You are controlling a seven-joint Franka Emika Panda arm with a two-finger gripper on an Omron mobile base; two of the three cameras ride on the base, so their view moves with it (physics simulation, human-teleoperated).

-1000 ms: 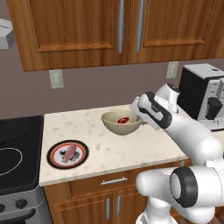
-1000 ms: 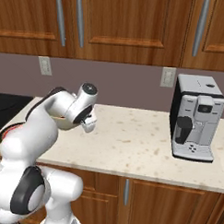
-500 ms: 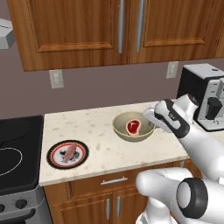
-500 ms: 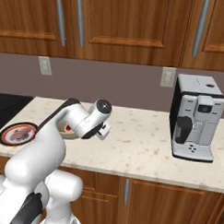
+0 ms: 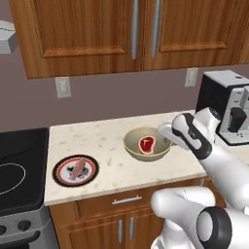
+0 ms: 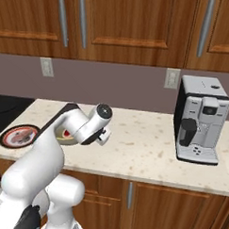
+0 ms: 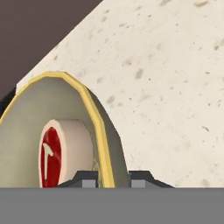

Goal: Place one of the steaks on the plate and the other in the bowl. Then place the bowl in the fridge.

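At the counter [image 5: 112,146], the fingers [image 7: 113,180] pinch the rim of the bowl [image 5: 146,144] at its 3 o'clock side; one steak [image 5: 146,144] lies inside. At the bowl's 8 o'clock, the plate [image 5: 61,177] carries the other steak [image 5: 78,168].

bowl [image 6: 63,135] mostly behind arm, coffee machine [image 5: 231,109] in full view

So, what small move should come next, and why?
Probably carry the bowl clear of the counter. One steak lies in it, the other on the plate, and the gripper is shut on its rim.
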